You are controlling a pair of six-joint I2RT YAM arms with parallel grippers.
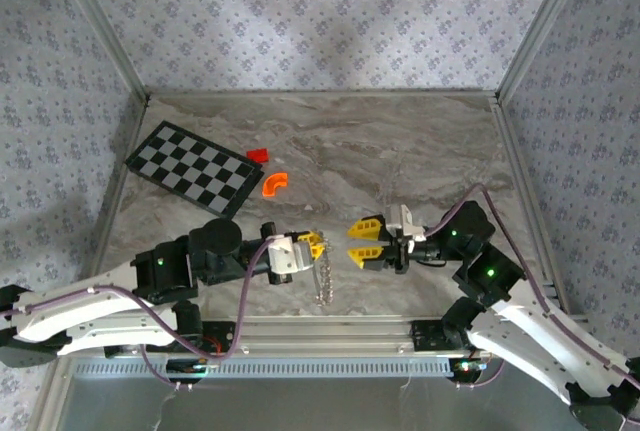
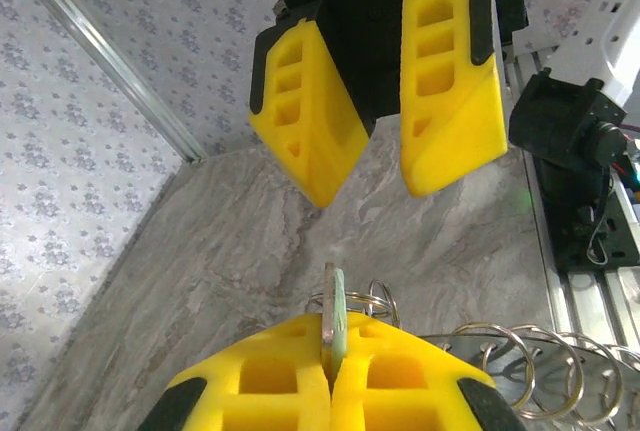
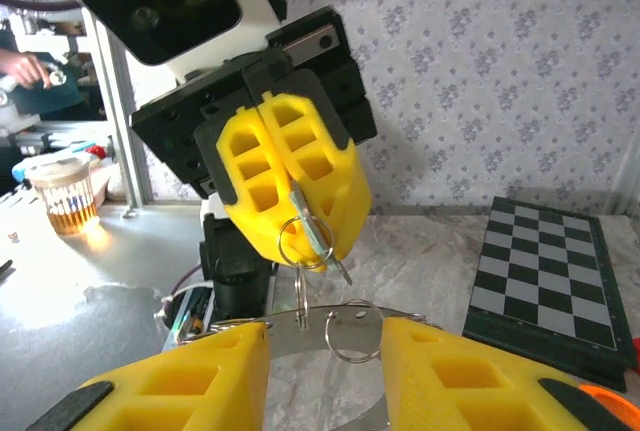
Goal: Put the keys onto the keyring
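Marbled tabletop (image 1: 420,161), near centre. Left pincer (image 1: 316,244) is clamped shut on the keys (image 2: 336,319), pale blade upright between its pads. The keyring (image 1: 322,281) dangles beneath in linked loops. Right pincer (image 1: 353,241) is partly open, empty, just right of it. Judgement: right should pinch one loop steady before threading; swinging loops invite a miss.

Walls (image 1: 330,21): grey-lilac, small floral repeat.
Table (image 1: 400,151): grey-beige marble, darker veins.
Board (image 1: 195,169): black/light-grey checks, black rim.
Block (image 1: 258,154): red.
Curved bit (image 1: 274,183): orange.
Left gripper (image 1: 314,243), right gripper (image 1: 355,240): yellow fingers, black mounts.
Left arm (image 1: 90,311), right arm (image 1: 540,336): white shells, black joints.
Cable (image 1: 245,301): purple.
Key (image 2: 336,316): pale whitish-green, slight sheen.
Keyring (image 1: 323,281): silvery-grey metal.
Rail (image 1: 330,331): bare silver aluminium.
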